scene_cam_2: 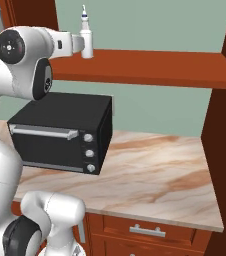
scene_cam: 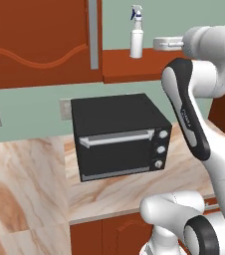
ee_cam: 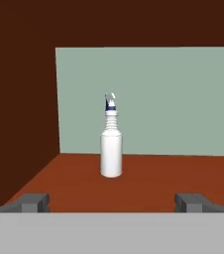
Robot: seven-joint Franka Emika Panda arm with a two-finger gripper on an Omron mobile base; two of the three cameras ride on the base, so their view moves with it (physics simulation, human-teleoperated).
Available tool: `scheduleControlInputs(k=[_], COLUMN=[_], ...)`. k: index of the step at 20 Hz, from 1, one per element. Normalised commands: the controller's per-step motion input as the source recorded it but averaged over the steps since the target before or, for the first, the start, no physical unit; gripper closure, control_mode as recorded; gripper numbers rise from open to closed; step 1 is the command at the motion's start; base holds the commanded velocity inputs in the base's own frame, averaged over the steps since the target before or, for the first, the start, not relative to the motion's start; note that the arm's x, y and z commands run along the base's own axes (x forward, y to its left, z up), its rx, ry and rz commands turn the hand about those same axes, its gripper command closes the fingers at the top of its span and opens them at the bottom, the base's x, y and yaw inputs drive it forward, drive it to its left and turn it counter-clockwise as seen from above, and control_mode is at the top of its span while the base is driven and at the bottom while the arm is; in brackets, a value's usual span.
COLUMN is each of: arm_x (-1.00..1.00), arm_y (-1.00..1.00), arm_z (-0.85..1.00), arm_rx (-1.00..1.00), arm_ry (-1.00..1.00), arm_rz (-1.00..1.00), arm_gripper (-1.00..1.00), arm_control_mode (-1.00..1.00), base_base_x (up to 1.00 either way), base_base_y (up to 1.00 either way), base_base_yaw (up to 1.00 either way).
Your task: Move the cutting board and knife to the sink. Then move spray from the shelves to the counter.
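- Gripper [ee_cam: 112, 202] stood wide open, holding nothing; the two dark fingertips [ee_cam: 30, 202] sat far apart at the near edge of the hand view, level with the shelf.
- Spray [ee_cam: 111, 141] stood upright on the shelves [ee_cam: 148, 181], centred between the fingertips but farther back, not touched.
- In the right base view the hand's front end was hidden where it overlapped the spray [scene_cam_2: 86, 36]; contact could not be judged from there.
- In the left base view the spray [scene_cam: 136, 33] stood just left of the hand, whose front end was in clear view left of the arm's upper joint.
- Nozzle was pale with a dark band at the neck; no label or writing could be made out on the bottle.
- Shelves [scene_cam_2: 155, 67] ran along the green wall, with a dark wooden side panel at the far left in the hand view.
- Below, a black oven [scene_cam: 119, 137] sat on the counter [scene_cam_2: 155, 175]; its three knobs carried no legible markings.
- Counter's right end met a tall wooden panel.
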Motion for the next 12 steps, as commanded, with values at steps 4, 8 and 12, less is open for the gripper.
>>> scheduleControlInputs(k=[4,8,12], arm_x=[0.25,0.14,0.15], arm_y=[0.00,0.00,0.00], arm_z=[0.00,0.00,0.00], arm_rx=[0.00,0.00,0.00], arm_ry=[0.01,0.00,0.00], arm_rz=[0.00,0.00,0.00], arm_gripper=[-1.00,-1.00,-1.00], arm_control_mode=[-1.00,-1.00,-1.00], base_base_x=[0.00,0.00,0.00], base_base_y=[0.00,0.00,0.00], base_base_yaw=[0.00,0.00,0.00])
